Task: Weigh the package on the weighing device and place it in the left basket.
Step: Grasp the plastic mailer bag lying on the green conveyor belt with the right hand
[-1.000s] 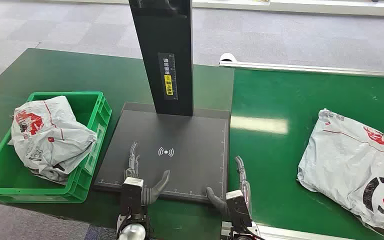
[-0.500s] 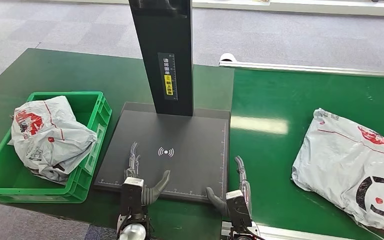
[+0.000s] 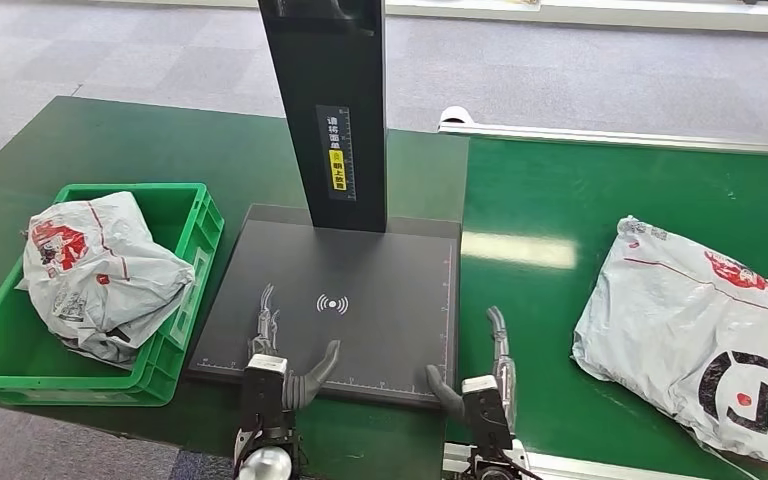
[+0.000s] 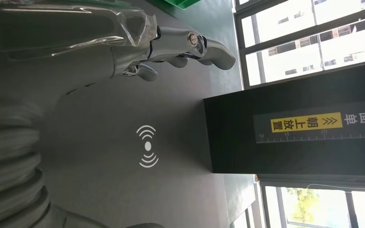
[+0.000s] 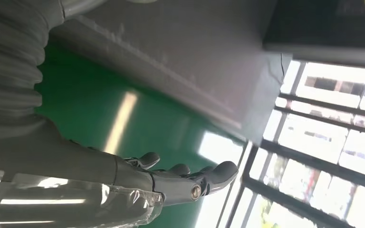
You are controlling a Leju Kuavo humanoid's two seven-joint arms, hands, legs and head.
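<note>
The robot's left hand (image 3: 278, 352) is low over the near edge of the flat dark grey weighing plate (image 3: 360, 270), with its fingers spread apart and nothing in it. The right hand (image 3: 485, 375) is just past the plate's right corner, above the green desk (image 3: 560, 190), and it too has its fingers apart and holds nothing. The grey plastic package with red and black marks (image 3: 695, 335) lies flat on the desk, well off to the right of the right hand and not touching it. A tall black post with a yellow label (image 3: 332, 120) stands at the far side of the plate, straight ahead of both hands. To the left of the left hand sits the green plastic basket (image 3: 195, 215), touching the plate's left side. A crumpled grey bag (image 3: 95, 275) lies inside the basket.
</note>
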